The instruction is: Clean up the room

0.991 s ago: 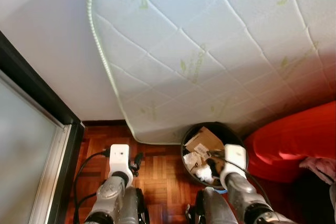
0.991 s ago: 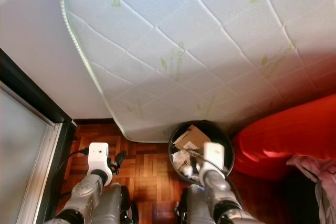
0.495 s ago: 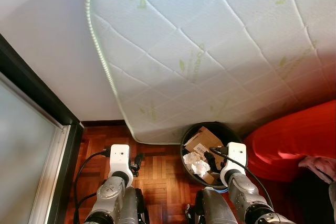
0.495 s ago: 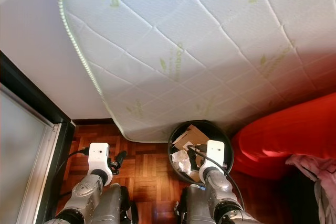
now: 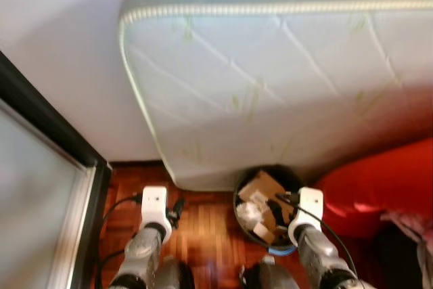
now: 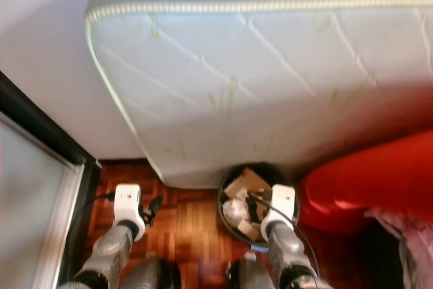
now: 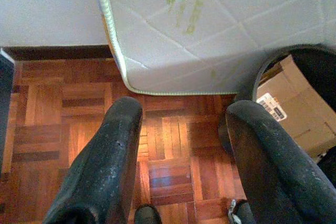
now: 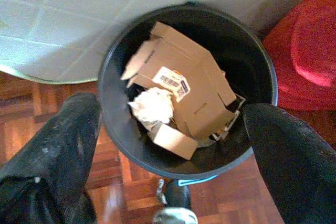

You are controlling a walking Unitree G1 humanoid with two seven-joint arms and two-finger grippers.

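Observation:
A round black bin (image 8: 107, 77) stands on the parquet at the foot of a leaning mattress. It holds a flattened cardboard box (image 8: 184, 82), a crumpled white paper (image 8: 153, 106) and smaller scraps. My right gripper (image 8: 170, 114) hovers over the bin, open, with nothing between its fingers. In the left eye view its white wrist (image 5: 308, 204) is at the bin's right rim (image 5: 236, 201). My left gripper (image 7: 186, 111) hangs open and empty over bare parquet, left of the bin.
A white quilted mattress (image 5: 270, 93) leans against the wall behind the bin. A red cushion (image 5: 379, 181) lies to the bin's right, with pinkish cloth (image 5: 409, 225) beyond it. A dark-framed glass door (image 5: 40, 201) bounds the left. Parquet floor (image 5: 210, 218) lies between my arms.
The whole picture has shifted and blurred, so the camera moved. My right wrist sits slightly further right at the bin's rim. The left arm has risen a little.

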